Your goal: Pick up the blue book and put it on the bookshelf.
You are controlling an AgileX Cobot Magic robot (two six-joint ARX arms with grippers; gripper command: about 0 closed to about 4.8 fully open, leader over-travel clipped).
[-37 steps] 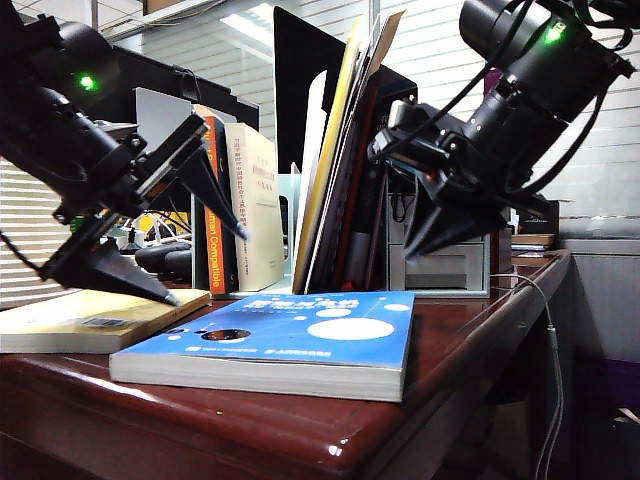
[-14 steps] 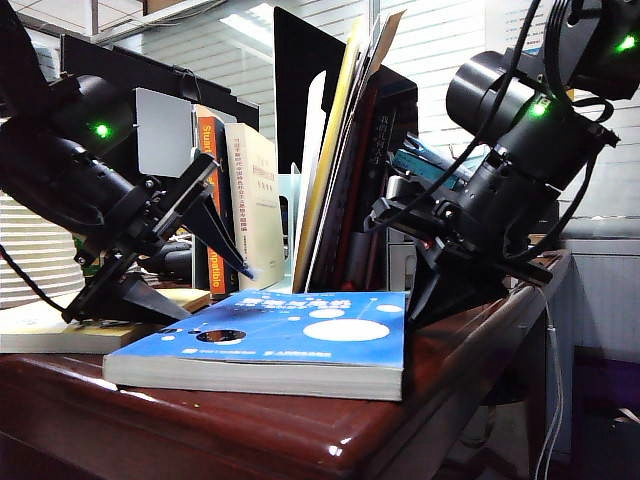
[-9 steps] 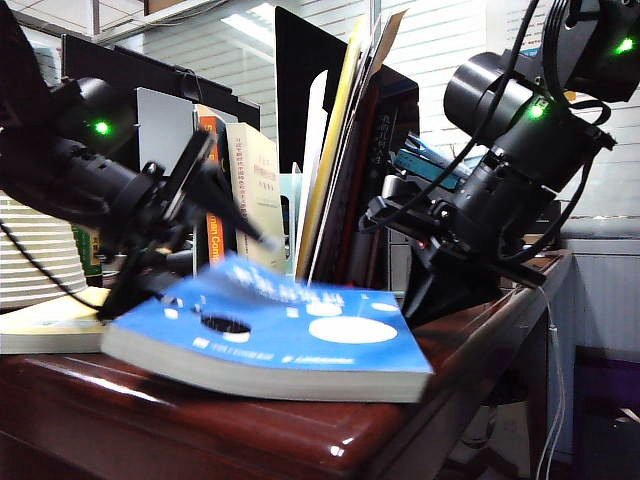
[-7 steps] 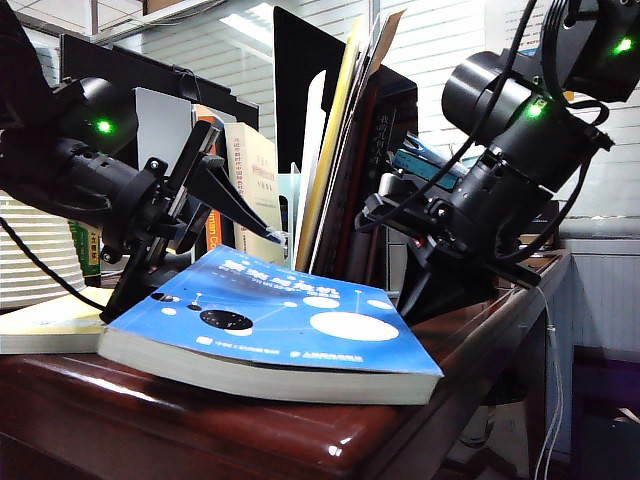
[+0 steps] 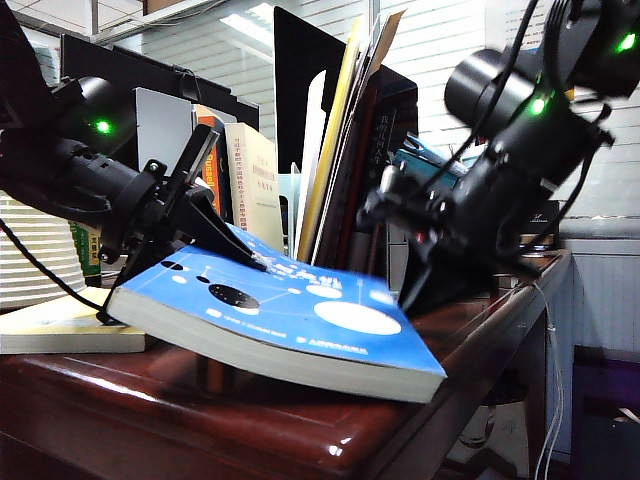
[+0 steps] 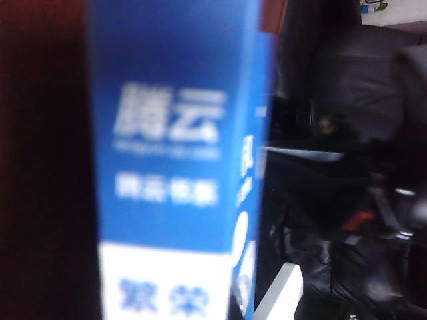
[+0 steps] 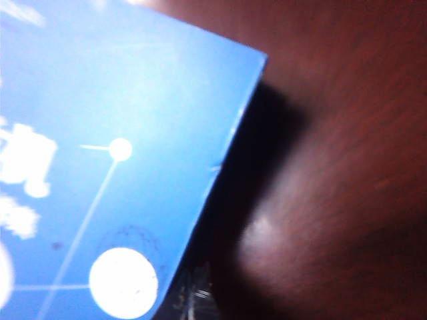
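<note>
Blue book [image 5: 290, 325] is tilting up: my left gripper [image 5: 185, 235] is clamping its spine edge while my closed right gripper [image 5: 425, 290] is bracing the far edge.

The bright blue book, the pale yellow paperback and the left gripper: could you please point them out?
bright blue book [image 5: 300, 310], exterior view, front cover.
pale yellow paperback [image 5: 60, 335], exterior view, page edge.
left gripper [image 5: 205, 235], exterior view, on the book's raised end.
</note>
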